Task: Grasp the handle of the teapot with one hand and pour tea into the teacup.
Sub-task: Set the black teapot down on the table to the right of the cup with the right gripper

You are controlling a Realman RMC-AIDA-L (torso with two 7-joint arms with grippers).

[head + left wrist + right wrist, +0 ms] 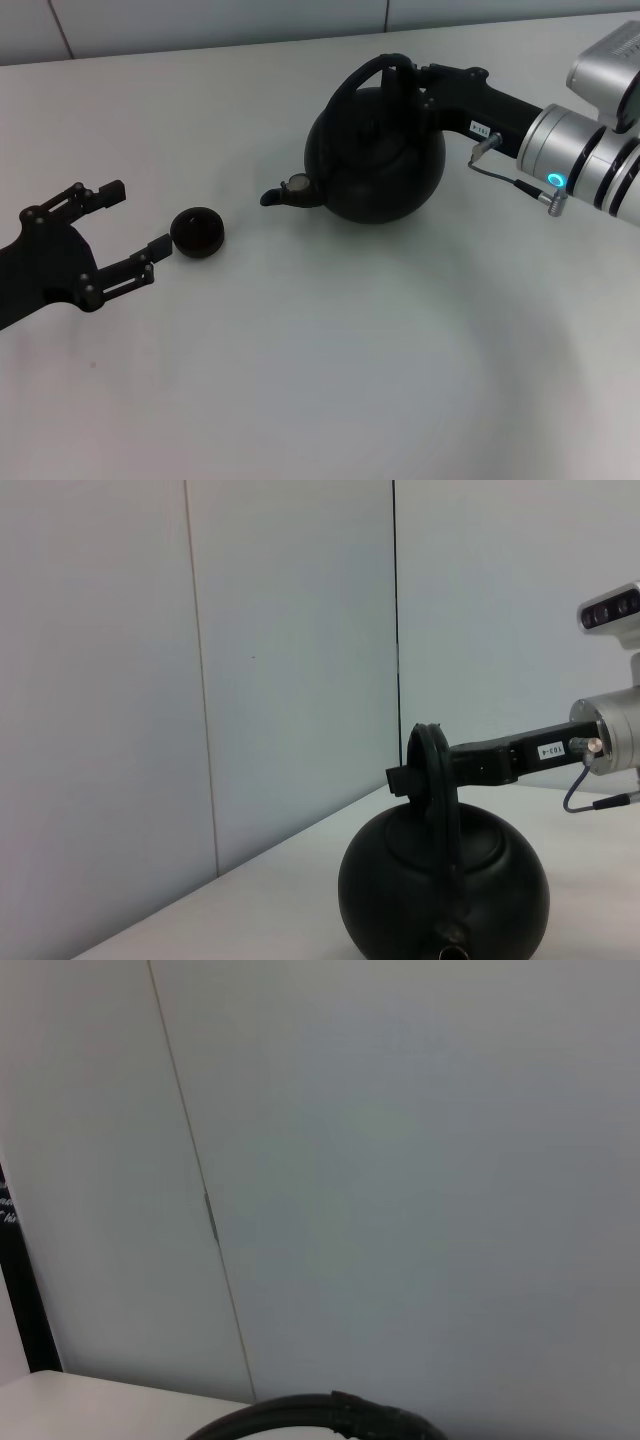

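With the pot being set down on the plain white tabletop (330,380), looks like the pour is over. Big round matte-black teapot (375,160) toward the back right, stubby spout (285,192) aimed straight at the tiny dark brown handleless teacup (197,231), which sits well apart from it on the left. Thick black arched handle (375,72) standing upright over the lid, with the right gripper (410,85) reaching in from the right and wrapped onto it near the top; in the left wrist view (415,775), black fingers (400,778) clamped either side of the hoop, so closed on the handle by the look of it. Left gripper (125,230) parked well above the table on the left, fingers spread wide, lower fingertip just beside the cup in the head view but apparently not holding it. For doing this well, probably: lift straight up first, carry the spout over the cup before tilting, then tip slowly, since that cup is a very small target. Worth watching for the hoop swivelling in the grip and the heavy pot swinging.
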